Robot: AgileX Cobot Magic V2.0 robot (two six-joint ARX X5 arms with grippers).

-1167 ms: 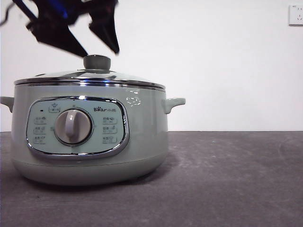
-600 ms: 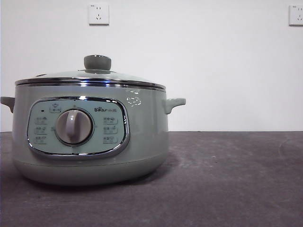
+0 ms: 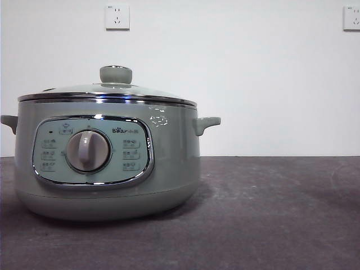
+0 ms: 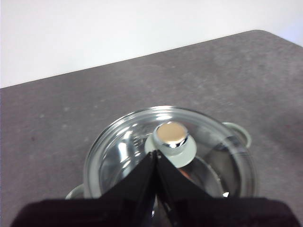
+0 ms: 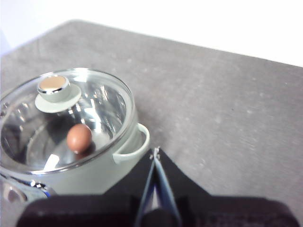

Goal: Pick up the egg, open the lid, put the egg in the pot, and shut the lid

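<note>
Glass domed lid (image 3: 107, 90) seated on round pot (image 3: 107, 169); smooth egg (image 5: 79, 138) inside; both hands clenched, empty.

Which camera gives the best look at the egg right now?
The right wrist view: the egg shows plainly through the glass lid, lying inside the pot. The front view shows only the pot's outside wall, so no egg. In the left wrist view the left gripper blocks much of the lid, and only a small part of the egg can be made out.
</note>
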